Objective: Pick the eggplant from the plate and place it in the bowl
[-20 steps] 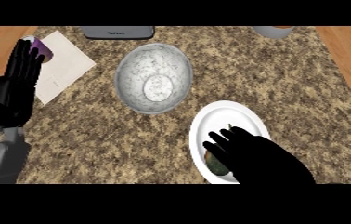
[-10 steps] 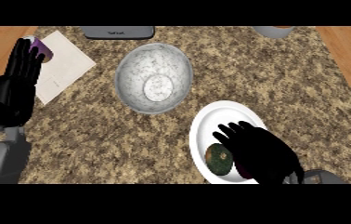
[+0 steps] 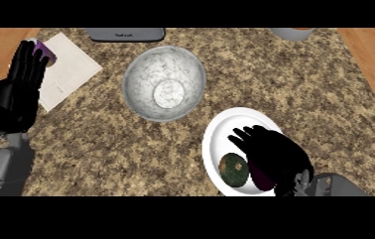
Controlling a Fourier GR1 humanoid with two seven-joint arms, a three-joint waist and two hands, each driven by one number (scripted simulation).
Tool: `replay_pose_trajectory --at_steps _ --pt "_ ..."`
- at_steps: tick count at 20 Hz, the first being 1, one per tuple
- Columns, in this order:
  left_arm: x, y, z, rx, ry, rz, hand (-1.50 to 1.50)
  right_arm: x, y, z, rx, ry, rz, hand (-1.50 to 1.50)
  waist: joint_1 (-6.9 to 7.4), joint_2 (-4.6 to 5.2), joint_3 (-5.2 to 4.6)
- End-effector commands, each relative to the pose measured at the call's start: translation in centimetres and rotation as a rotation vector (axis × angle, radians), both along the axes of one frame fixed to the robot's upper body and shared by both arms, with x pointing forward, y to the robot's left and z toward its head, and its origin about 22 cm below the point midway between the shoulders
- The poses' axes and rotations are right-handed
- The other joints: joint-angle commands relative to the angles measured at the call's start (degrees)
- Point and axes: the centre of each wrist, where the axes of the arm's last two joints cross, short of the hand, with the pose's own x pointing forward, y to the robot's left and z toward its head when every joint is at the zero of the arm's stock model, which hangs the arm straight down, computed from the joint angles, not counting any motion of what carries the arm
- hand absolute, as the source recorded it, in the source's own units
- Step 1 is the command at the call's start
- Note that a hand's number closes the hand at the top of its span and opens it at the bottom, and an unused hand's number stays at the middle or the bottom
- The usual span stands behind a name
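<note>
The eggplant (image 3: 236, 169) lies on the white plate (image 3: 219, 136) at the lower right, a strip of its dark purple body showing beside a round green vegetable. My right hand (image 3: 275, 156) is spread over the eggplant, fingers straight and pointing up-left, and hides most of it. The grey speckled bowl (image 3: 164, 82) stands up-left of the plate with nothing in it. At the left edge my left hand (image 3: 23, 84) rests open, fingers up.
A white sheet (image 3: 70, 74) lies left of the bowl, with a small purple thing (image 3: 45, 48) at its corner behind my left hand. A dark appliance (image 3: 126, 33) and a grey cup (image 3: 293, 33) stand at the counter's far edge.
My right hand's fingers have shifted up and to the right over the plate, uncovering the green vegetable. The left hand has not moved.
</note>
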Motion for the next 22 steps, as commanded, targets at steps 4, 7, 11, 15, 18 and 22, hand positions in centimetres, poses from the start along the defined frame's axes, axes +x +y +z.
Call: replay_pose_trajectory --at_steps 4,7,11,15,18,22 --pt "-0.5 0.0 0.8 0.002 0.005 0.005 0.00 0.8 0.1 -2.2 0.030 0.018 0.034 -1.50 0.07 -0.03 0.00" --pt "-0.7 -1.1 -0.2 -0.006 0.005 0.014 0.00 0.0 -1.9 -1.8 -0.019 0.000 0.050 -1.50 -0.13 -0.06 0.00" --pt "0.9 0.3 2.3 -0.001 0.009 0.013 0.00 1.0 -1.7 -4.9 -0.029 0.036 0.031 -1.50 0.01 -0.02 0.01" --pt "0.0 1.1 -0.5 -0.001 -0.011 -0.005 0.00 0.9 -0.8 -6.0 -0.034 0.016 0.036 -1.50 -0.05 0.02 -0.01" --pt "-1.7 0.3 1.7 0.000 0.003 0.000 0.00 1.5 -0.3 -7.0 -0.044 0.023 0.008 -1.50 0.24 -0.06 0.01" --pt "-1.1 -1.3 0.1 -0.015 0.003 0.001 0.00 2.3 -2.3 -8.1 -0.069 0.036 0.005 -1.50 0.11 -0.03 0.00"
